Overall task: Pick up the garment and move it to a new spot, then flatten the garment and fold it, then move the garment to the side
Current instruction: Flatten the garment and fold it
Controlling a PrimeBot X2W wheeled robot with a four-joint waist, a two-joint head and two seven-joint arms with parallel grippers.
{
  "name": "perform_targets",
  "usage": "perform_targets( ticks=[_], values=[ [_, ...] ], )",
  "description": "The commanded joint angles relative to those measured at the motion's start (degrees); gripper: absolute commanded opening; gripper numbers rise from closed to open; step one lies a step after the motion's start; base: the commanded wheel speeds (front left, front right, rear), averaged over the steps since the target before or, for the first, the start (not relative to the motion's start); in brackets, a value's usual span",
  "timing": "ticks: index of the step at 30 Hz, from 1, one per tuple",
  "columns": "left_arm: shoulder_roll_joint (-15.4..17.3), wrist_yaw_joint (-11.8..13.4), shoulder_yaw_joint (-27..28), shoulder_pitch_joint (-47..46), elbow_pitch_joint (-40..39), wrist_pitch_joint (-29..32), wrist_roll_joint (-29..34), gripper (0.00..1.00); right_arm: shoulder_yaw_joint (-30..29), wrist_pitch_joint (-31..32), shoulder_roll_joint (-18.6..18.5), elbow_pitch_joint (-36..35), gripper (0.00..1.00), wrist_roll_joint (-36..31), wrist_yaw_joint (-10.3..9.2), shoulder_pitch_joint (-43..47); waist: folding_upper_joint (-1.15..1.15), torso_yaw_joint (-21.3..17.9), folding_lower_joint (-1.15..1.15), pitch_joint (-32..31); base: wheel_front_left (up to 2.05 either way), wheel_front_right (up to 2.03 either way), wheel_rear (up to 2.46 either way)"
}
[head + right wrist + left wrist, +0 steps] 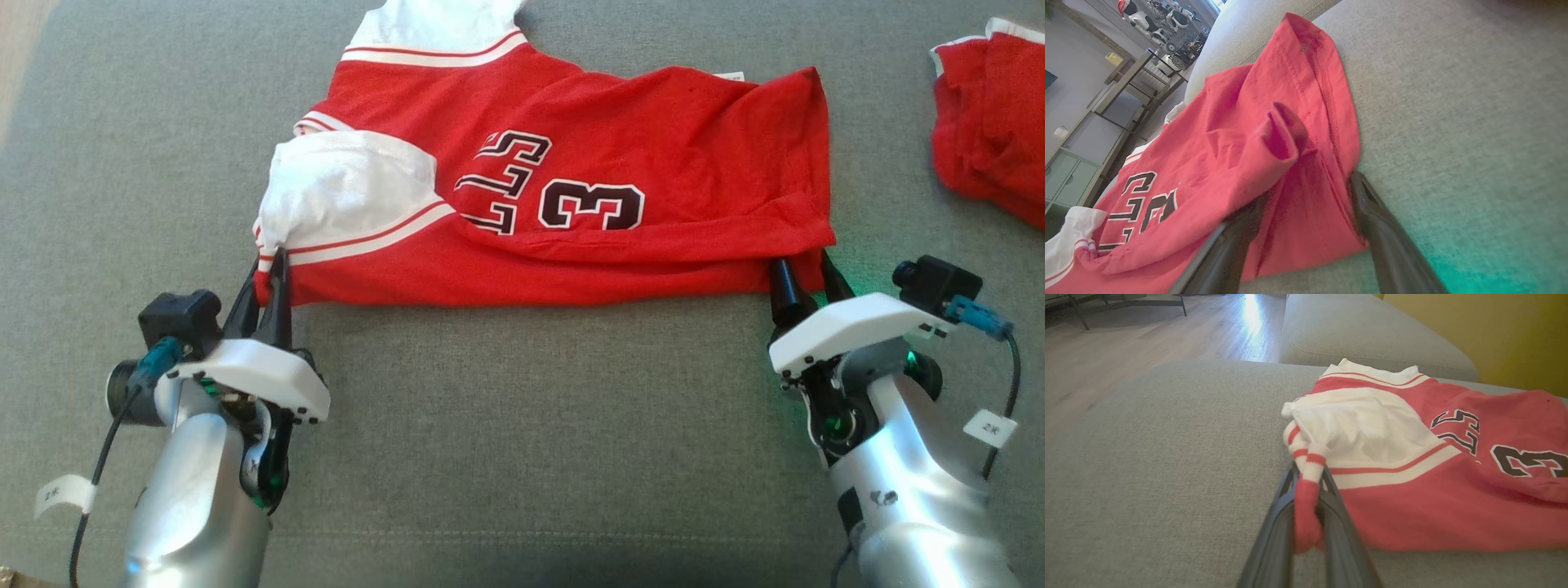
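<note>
Cuff (1306, 490) of red jersey (612, 163) pinched in left gripper (273, 269), near left; jersey lies across grey cushion (522, 425); right gripper (804, 273) spread astride near-right hem corner (1306, 212), unclamped. Risk: pulling now drags one end only, skewing the fold, or cuff slips free

On my screen: a red jersey (694, 147) with white sleeves, red-and-white striped cuffs and black numerals outlined in white, against a plain grey sofa (531, 425). I also see a second red cloth (992, 122), edged in white.
</note>
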Motion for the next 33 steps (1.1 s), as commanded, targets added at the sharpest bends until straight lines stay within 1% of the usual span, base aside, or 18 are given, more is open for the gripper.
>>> perform_targets(
  ticks=[1, 7, 8, 9, 10, 16, 22, 27, 32, 33],
  values=[
    [1.2, 0.3, 1.9, -1.7, -2.0, -0.8, 0.5, 0.0, 2.0, -0.2, 0.6, -0.3, 1.0, 0.7, 0.39, -1.2, 0.0, -0.1, 0.0, 0.0, 0.0, 0.0, 0.0],
    [1.1, 0.3, 1.7, -2.0, -2.0, -0.8, 0.7, 0.0, 3.3, -0.7, 0.6, 2.3, 1.0, 1.2, 0.39, -3.1, 0.0, 0.0, 0.0, 0.3, 0.0, 0.0, 0.0],
    [1.1, 0.3, 1.7, -2.0, -2.0, -0.8, 0.7, 0.0, 3.6, -0.6, 0.6, 2.8, 0.55, 1.1, 0.39, -3.3, 0.0, 0.0, 0.0, 0.3, 0.0, 0.0, 0.0],
    [1.2, 0.3, 1.7, -2.1, -1.9, -0.8, 0.7, 0.0, 3.8, -0.6, 0.6, 3.4, 0.22, 0.8, 0.39, -3.6, 0.0, 0.0, 0.0, 0.2, 0.0, 0.0, 0.0],
    [1.2, 0.3, 1.7, -2.1, -1.8, -0.8, 0.7, 0.0, 4.0, -0.8, 0.6, 3.9, 0.0, 0.4, 0.39, -3.7, 0.0, 0.0, 0.0, 0.2, 0.0, 0.0, 0.0],
    [1.4, 0.6, 2.0, -1.5, -1.3, -0.8, 0.8, 0.0, 3.1, -1.8, 0.6, 6.3, 0.0, -2.2, 0.39, -3.5, 0.0, -0.2, 0.0, -1.1, 0.0, 0.0, 0.0],
    [1.6, 0.5, 2.0, 0.2, -1.6, -0.8, 1.1, 0.0, 0.4, -0.8, 0.6, 5.4, 0.0, -4.8, 0.39, -1.3, 0.0, -0.6, 0.0, -3.3, 0.0, 0.0, 0.0],
    [2.4, -0.3, 1.1, 2.6, -1.2, -0.8, 1.4, 0.0, -2.4, 2.7, -0.3, 1.8, 0.0, -7.1, 0.39, 2.4, 0.0, -0.7, 0.0, -5.5, 0.0, 0.0, 0.0],
    [3.5, -1.7, -0.8, 6.4, -2.0, 1.0, 1.8, 0.0, -4.8, 9.6, -1.3, -4.4, 0.0, -9.2, 0.39, 7.5, 0.0, -0.7, 0.0, -7.4, 0.0, 0.0, 0.0],
    [3.5, -1.7, -0.8, 6.4, -2.0, 1.0, 1.8, 0.0, -4.8, 9.6, -1.3, -4.4, 0.0, -9.2, 0.39, 7.5, 0.0, -0.7, 0.0, -7.4, 0.0, 0.0, 0.0]
  ],
)
